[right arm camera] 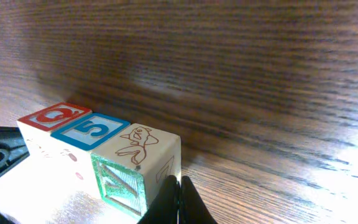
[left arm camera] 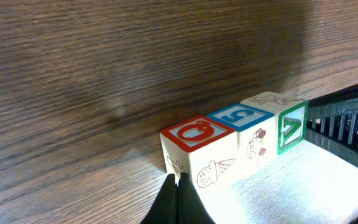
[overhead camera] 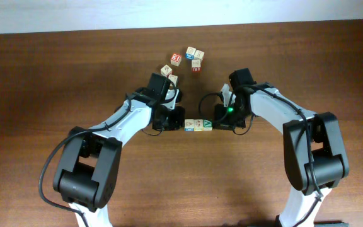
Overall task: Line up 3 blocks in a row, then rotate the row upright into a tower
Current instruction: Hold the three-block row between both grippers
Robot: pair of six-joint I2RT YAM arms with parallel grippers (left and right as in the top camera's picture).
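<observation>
**Table** (overhead camera: 55,75). Dark wood-grain top on which everything listed here rests.

**Left arm** (overhead camera: 115,126), **right arm** (overhead camera: 282,116). Both are reached inward, so the two grippers face each other with a short gap between them. The task's pieces lie in that gap.

**Left gripper** (left arm camera: 178,198). The fingers are pressed together and nothing is held. The joined tips are set low, at the near bottom edge of the end block directly ahead. Whether they actually touch it cannot be told.

**Right gripper** (right arm camera: 180,199). The fingers are likewise pressed together and empty. Their tips are set at the near bottom corner of the opposite end block. This posture is judged to serve as a blunt pusher: a narrow closed tip at each end of the line would let it be swung round as one piece.

**Row of three blocks** (overhead camera: 198,125). The blocks are laid face to face in a straight line, directly ahead of each gripper and between the two.

- **Red Q block** (left arm camera: 197,140): the end nearest the left gripper, farthest from the right.
- **Blue 5 block** (left arm camera: 244,121): the middle, touching both neighbours.
- **Green-lettered block** (right arm camera: 135,168): the end nearest the right gripper, with the green letter on its upper face.

**Loose blocks** (overhead camera: 188,62). A small scatter lies beyond both grippers, well apart from the row. It is judged to be left out of reach on purpose.
</observation>
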